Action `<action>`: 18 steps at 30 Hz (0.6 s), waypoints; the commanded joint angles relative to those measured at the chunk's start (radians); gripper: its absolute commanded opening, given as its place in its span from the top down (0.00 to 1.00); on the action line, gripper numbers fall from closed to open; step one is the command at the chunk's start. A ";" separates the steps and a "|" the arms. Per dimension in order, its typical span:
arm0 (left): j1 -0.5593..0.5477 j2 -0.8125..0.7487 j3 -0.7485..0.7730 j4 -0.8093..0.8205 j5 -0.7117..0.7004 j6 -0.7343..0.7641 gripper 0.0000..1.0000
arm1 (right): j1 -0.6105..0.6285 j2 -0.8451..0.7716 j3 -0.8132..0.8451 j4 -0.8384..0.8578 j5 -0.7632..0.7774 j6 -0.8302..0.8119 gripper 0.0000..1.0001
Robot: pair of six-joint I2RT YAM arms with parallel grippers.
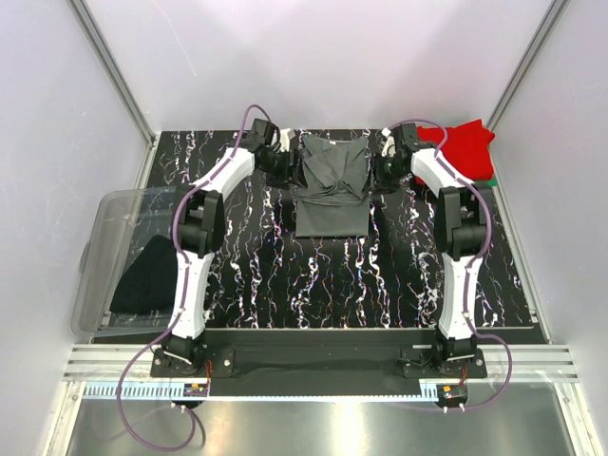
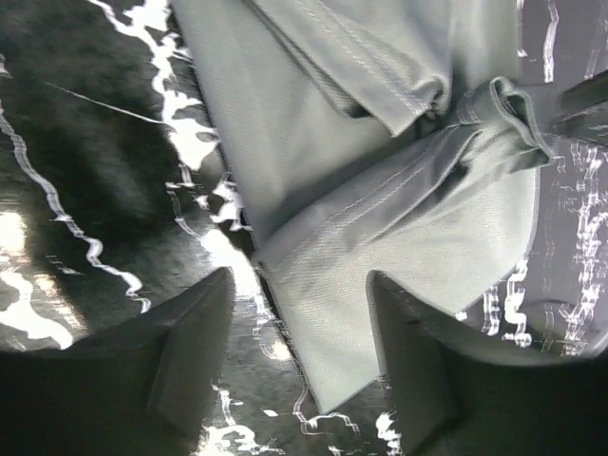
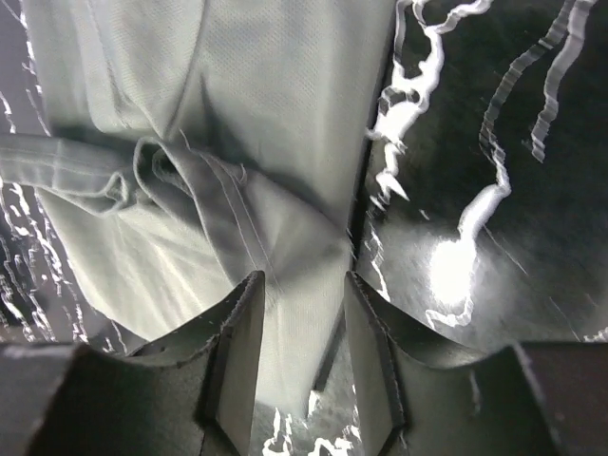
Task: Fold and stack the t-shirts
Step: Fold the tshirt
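From above, one dark grey t-shirt (image 1: 332, 190) lies on the desk (image 1: 361, 275) to the right of the tub (image 1: 104, 228). Its near half is flat and its far half is bunched. One red t-shirt (image 1: 465, 147) lies farther right of the tub, with one green t-shirt (image 1: 486, 178) peeking out at its edge. One black t-shirt (image 1: 147, 280) lies inside the tub.

Left wrist: the left end effector (image 2: 299, 351) is spread open, straddling the grey edge.

Right wrist: the right end effector (image 3: 299, 351) is also open over the creased grey cloth.

I note left arm (image 1: 190, 285) and right arm (image 1: 459, 285) alike: white shells, black joints and black bases; purple cables (image 1: 120, 404) loop off each. Left gripper (image 2: 299, 351), right gripper (image 3: 302, 361): dark matte wedge fingers
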 commanded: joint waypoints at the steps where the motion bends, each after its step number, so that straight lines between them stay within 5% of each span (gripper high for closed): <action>1: 0.012 -0.157 -0.016 0.020 -0.075 0.035 0.24 | -0.021 -0.198 -0.083 -0.013 0.054 -0.024 0.54; 8: 0.035 -0.263 -0.341 -0.015 0.254 -0.049 0.33 | -0.030 -0.345 -0.419 -0.057 -0.106 0.022 0.56; 18: 0.032 -0.231 -0.532 0.092 0.317 -0.178 0.34 | -0.027 -0.257 -0.515 0.007 -0.189 0.100 0.58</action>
